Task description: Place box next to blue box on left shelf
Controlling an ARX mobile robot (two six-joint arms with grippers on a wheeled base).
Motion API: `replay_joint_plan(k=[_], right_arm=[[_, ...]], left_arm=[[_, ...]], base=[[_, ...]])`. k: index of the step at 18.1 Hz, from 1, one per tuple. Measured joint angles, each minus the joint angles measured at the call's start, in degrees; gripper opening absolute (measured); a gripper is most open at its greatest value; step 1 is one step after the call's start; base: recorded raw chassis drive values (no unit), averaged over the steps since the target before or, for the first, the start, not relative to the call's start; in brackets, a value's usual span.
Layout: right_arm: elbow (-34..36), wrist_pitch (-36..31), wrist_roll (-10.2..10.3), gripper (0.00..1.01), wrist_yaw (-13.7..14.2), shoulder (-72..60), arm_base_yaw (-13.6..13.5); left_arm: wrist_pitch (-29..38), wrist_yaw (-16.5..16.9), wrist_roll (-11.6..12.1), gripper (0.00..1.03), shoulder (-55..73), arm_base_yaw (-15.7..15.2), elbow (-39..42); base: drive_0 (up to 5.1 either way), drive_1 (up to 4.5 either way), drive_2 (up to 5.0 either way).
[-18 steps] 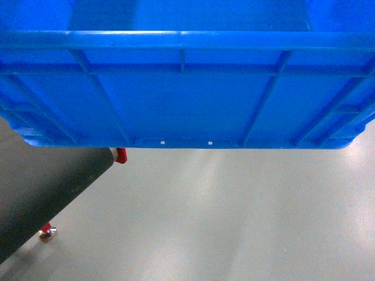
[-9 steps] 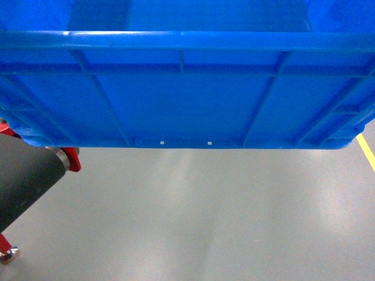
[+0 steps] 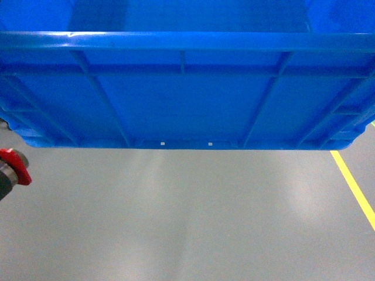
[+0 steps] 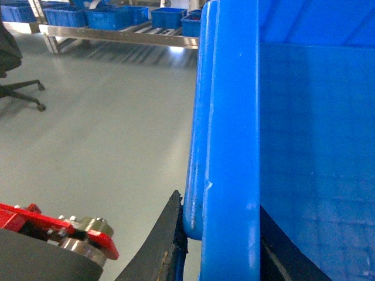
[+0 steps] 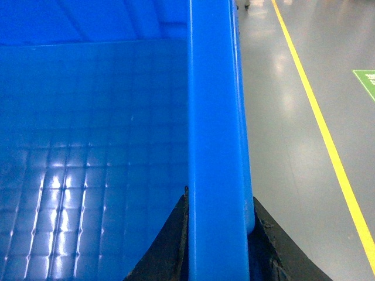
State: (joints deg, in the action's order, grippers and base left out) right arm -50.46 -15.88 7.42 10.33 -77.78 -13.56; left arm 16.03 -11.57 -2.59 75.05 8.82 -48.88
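Both jaws are clenched on the box (image 3: pixel 187 93): my left gripper (image 4: pixel 220 246) pinches its left rim, my right gripper (image 5: pixel 218 234) its right rim. It hangs above grey floor (image 3: pixel 187 222), rigid, bulky, glossy plastic; opposite rims are the sensible hold.

I'm in a warehouse or factory hall: smooth grey floor (image 3: pixel 187 222) with a yellow line (image 5: pixel 319 126), blue bins (image 4: pixel 167 16) on a metal rack (image 4: pixel 117 36) beyond it
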Motion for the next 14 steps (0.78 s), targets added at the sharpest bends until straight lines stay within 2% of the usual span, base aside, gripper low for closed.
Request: replay_joint_plan(k=[1,14], right_arm=[[0.0,0.0,0.0,0.20,0.0,0.0,0.0],[0.1,0.0,0.0,0.20,0.0,0.1,0.0]], left_arm=[[0.1,0.0,0.0,0.19,0.0,0.0,0.0],[0.1,0.0,0.0,0.19,-0.2,0.2,0.2]], base=[[-1.6,-1.56,-1.6],[-0.4,3.95,-4.7]])
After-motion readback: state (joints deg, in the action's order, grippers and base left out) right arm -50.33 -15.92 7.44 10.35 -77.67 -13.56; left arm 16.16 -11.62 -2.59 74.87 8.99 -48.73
